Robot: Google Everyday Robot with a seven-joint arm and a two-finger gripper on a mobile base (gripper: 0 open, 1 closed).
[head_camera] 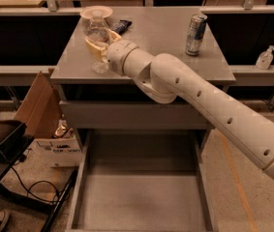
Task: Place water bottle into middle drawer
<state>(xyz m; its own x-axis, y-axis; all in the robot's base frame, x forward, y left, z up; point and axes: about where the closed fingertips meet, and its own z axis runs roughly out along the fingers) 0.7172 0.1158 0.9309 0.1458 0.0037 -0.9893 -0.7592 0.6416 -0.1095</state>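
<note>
One gripper (98,45) has its jaws clenched on the water bottle (98,29), upright over the table's (165,57) left side — well apart from the drink can (196,33). Best carry it upright past the table's front edge, then lower it into the open middle drawer (141,202) before releasing.

The claw (97,44) clasps the water bottle (98,30) over the cabinet top (160,37).

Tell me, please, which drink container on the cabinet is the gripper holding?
The water bottle at the left: the gripper has its jaws closed around it; the can stands free at the right.
</note>
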